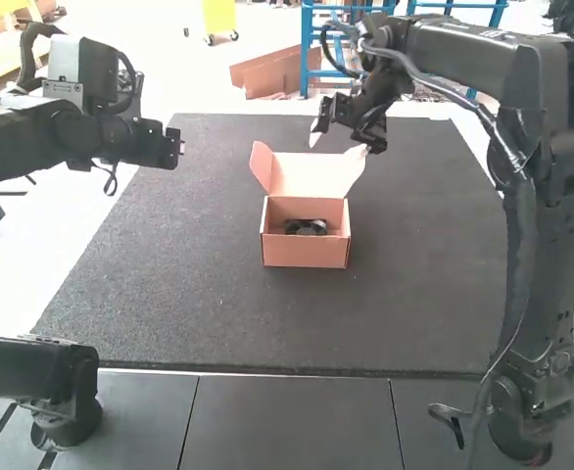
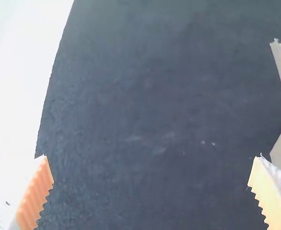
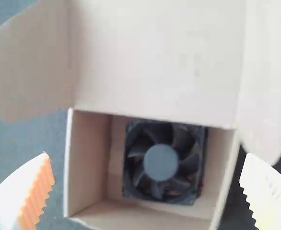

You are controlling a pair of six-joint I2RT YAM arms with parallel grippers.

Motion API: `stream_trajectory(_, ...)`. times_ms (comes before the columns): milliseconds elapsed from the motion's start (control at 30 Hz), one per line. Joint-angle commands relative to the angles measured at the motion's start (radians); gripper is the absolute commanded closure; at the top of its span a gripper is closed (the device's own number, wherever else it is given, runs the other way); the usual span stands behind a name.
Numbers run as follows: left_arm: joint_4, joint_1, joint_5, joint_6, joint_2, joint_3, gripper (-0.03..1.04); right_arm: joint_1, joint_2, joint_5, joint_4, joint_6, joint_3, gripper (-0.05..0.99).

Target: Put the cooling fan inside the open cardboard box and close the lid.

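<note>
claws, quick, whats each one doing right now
Left claw: open, empty, over the mat.
Right claw: open, empty, above the cardboard box with the cooling fan inside.

A small tan cardboard box (image 1: 305, 250) stands upright near the middle of the dark mat (image 1: 169, 274). Its lid (image 1: 311, 176) is raised at the back with both side flaps spread outward. The black square cooling fan (image 3: 162, 163) lies flat on the box's floor, blades facing up.
</note>
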Motion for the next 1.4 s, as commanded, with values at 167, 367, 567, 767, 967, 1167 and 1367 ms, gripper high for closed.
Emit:
stream_trajectory(167, 0.135, 0.002, -0.005, 0.002, 0.189, 0.087, 0.04, -0.080, -0.151, 0.193, 0.195, -0.249, -0.178, 0.04)
stream_trajectory(367, 0.195, 0.004, -0.016, -0.001, 0.350, 0.186, 0.04, -0.081, -0.177, 0.132, 0.331, -0.245, -0.298, 0.03)
stream_trajectory(567, 0.212, 0.002, -0.029, -0.005, 0.486, 0.294, 0.04, -0.086, -0.172, 0.084, 0.400, -0.225, -0.303, 0.03)
stream_trajectory(767, 0.212, 0.004, -0.029, -0.010, 0.589, 0.370, 0.04, -0.101, -0.168, 0.041, 0.437, -0.200, -0.292, 0.03)
stream_trajectory(967, 0.192, -0.016, -0.014, -0.047, 0.669, 0.416, 0.04, -0.127, -0.152, 0.018, 0.420, -0.194, -0.287, 0.03)
stream_trajectory(1167, 0.182, -0.038, -0.002, -0.081, 0.724, 0.452, 0.04, -0.153, -0.126, 0.012, 0.408, -0.194, -0.283, 0.03)
stream_trajectory(1367, 0.179, -0.054, -0.002, -0.091, 0.756, 0.495, 0.04, -0.161, -0.097, -0.040, 0.374, -0.194, -0.261, 0.03)
